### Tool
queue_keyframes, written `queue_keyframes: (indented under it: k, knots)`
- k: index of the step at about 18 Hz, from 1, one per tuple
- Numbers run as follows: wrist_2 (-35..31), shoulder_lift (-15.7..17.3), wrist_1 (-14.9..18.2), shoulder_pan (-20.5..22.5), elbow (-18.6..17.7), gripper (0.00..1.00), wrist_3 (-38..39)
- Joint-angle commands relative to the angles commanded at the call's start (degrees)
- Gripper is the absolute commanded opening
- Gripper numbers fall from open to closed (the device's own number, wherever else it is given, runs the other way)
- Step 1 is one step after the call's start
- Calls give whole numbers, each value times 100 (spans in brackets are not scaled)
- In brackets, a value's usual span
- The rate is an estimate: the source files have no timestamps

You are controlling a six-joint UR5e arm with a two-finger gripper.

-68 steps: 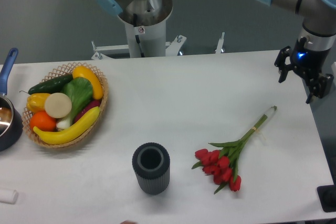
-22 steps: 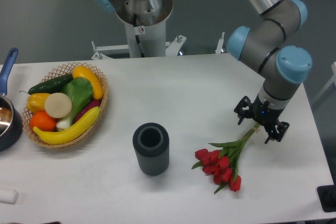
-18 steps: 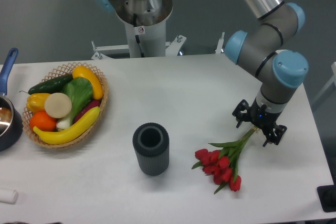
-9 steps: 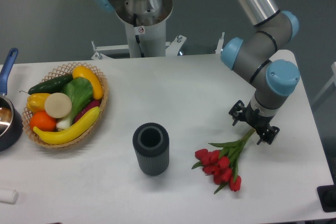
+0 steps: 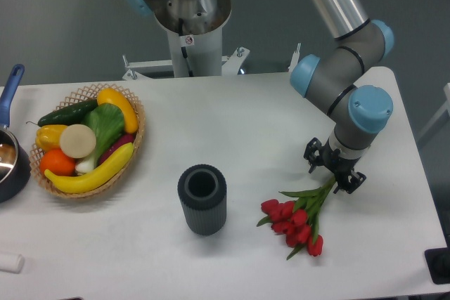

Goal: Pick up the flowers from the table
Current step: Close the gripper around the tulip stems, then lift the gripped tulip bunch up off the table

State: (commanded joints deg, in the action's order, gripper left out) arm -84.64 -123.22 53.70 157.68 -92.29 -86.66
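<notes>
Fingers [image 5: 349, 179] now lower, straddling flowers [image 5: 299, 216] stems.

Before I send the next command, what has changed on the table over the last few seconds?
The gripper came in from the table's right edge and dropped over the stem end of the flowers, then crept down the stems toward the blooms. Whether it has closed is unclear. The flowers, grey vase and fruit basket stayed put.

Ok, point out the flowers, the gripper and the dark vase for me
flowers [image 5: 294, 221], fixed camera, on the red blooms.
gripper [image 5: 332, 173], fixed camera, midway between its fingertips, over the stems.
dark vase [image 5: 202, 210], fixed camera, on its ribbed side.
</notes>
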Motion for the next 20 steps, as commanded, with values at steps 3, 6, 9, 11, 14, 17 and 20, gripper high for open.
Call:
queue_keyframes:
  k: [3,6,9,11,14,17,20]
  knots:
    - [9,26,-26,9,9,36,18]
    - [26,61,-9,17,26,27,35]
    - [35,79,0,26,26,21,53]
    - [44,140,0,35,18,18,158]
    - [70,184,-18,53,70,18,193]
    - [673,377,-44,79,105,18,456]
    - [1325,544,-53,219,114,18,528]
